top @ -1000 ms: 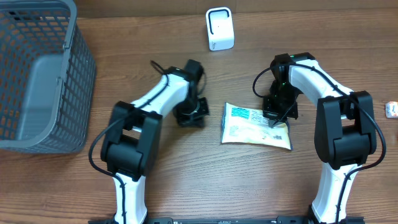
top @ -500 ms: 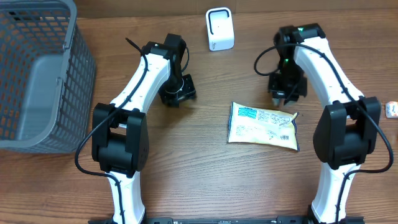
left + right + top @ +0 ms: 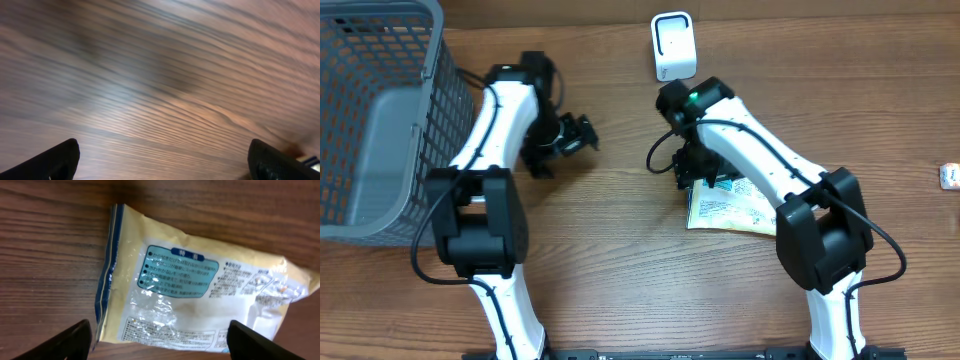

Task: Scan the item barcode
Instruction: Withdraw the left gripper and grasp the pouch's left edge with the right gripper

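Status:
- Right claw [image 3: 165,342] spread wide and empty, hanging over the left end of the pale-yellow plastic snack packet with the blue label [image 3: 200,295]. No contact that I can see.
- Packet [image 3: 740,208] lies flat on the brown wood-grain counter [image 3: 620,280], printed face up, right of centre, its near end partly under the right arm.
- Left claw [image 3: 165,167] also spread wide, with only bare wood between the tips. Overhead puts it [image 3: 578,135] just beside the grey plastic mesh basket [image 3: 450,110] and well apart from the packet.
- Small white box scanner [image 3: 672,45] stands upright at the far edge, near the right arm's upper link.

Risks, my read:
- The packet is thin and flat, so the tips may scrape the counter or close on nothing.
- The film is glossy and crinkled, so it could slip out mid-lift.
- A pinch on the blue seam edge would let the bag dangle and twist, turning the code away from the scanner.
- I can't make out the barcode in the wrist view, only small print. A grip over that print could cover the code.
- Glare on the film may spoil the read.
- A right arm swing could knock the scanner over.
- The left arm could clip the basket wall.
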Robot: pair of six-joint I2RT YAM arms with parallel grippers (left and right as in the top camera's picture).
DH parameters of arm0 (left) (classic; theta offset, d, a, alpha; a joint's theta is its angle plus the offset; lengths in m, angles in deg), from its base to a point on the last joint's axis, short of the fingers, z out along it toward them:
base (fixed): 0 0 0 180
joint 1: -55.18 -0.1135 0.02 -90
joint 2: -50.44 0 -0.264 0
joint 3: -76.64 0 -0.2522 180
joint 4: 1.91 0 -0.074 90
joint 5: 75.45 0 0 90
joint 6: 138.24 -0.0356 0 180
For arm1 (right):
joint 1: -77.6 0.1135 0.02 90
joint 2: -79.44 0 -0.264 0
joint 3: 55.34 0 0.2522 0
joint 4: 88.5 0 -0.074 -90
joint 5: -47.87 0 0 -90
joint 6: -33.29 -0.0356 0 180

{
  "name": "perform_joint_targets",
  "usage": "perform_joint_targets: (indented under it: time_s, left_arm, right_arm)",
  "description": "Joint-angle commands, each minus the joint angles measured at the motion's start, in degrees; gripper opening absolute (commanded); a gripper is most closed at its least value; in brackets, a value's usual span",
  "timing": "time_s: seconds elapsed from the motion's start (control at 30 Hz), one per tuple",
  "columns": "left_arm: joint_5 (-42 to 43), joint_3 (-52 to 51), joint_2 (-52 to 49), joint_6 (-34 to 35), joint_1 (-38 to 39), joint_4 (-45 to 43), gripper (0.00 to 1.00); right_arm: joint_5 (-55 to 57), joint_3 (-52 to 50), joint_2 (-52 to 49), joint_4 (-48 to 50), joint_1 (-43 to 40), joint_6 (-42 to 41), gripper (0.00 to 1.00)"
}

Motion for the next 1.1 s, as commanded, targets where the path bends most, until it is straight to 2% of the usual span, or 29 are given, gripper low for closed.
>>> perform_joint_targets:
  time_s: [0.0, 0.17, 0.3, 0.57, 0.67, 0.73, 0.8, 0.87, 0.9, 0.93, 1.07]
  left_arm:
    - [-0.37, 1.01, 0.46, 0.59, -1.38, 0.83, 1.00]
    - [-0.52, 1.01, 0.46, 0.57, -2.29, 0.94, 1.00]
    - [-0.55, 1.01, 0.46, 0.57, -2.16, 0.92, 1.00]
    - [-0.92, 1.01, 0.46, -0.35, -2.05, 1.25, 1.00]
    - [-0.92, 1.01, 0.46, -0.31, -2.05, 1.18, 1.00]
    - [-0.92, 1.01, 0.46, -0.31, -2.05, 1.18, 1.00]
    - [-0.94, 1.01, 0.44, -0.33, -2.05, 1.22, 1.00]
    - [-0.92, 0.96, 0.44, -0.33, -2.05, 1.22, 1.00]
    - [-0.94, 0.94, 0.44, -0.33, -2.05, 1.25, 1.00]
    - [-0.94, 0.94, 0.44, -0.33, -2.05, 1.22, 1.00]
    - [-0.94, 0.92, 0.44, -0.31, -2.05, 1.20, 1.00]
  right_arm:
    - [4.61, -2.64, 0.50, 0.79, 2.62, -4.07, 0.93]
    - [12.33, -6.91, 0.46, 3.65, 7.02, -9.09, 0.95]
    - [14.16, -10.29, 0.39, 7.54, 8.96, -9.20, 0.96]
    - [21.53, -19.08, -0.09, 13.94, 8.48, -13.79, 0.97]
    - [21.42, -21.29, -0.09, 16.06, 7.98, -13.73, 0.94]
    - [21.42, -22.27, -0.09, 17.38, 7.96, -13.73, 0.85]
    - [21.00, -22.64, -0.09, 18.32, 7.98, -13.70, 0.66]
    - [19.69, -22.64, -0.09, 19.32, 7.96, -13.73, 0.36]
    - [18.51, -22.43, -0.09, 19.87, 7.96, -13.70, 0.13]
    - [17.99, -22.14, -0.09, 19.85, 7.96, -13.73, 0.04]
    - [14.56, -17.49, -0.04, 17.42, 7.96, -13.73, 0.04]
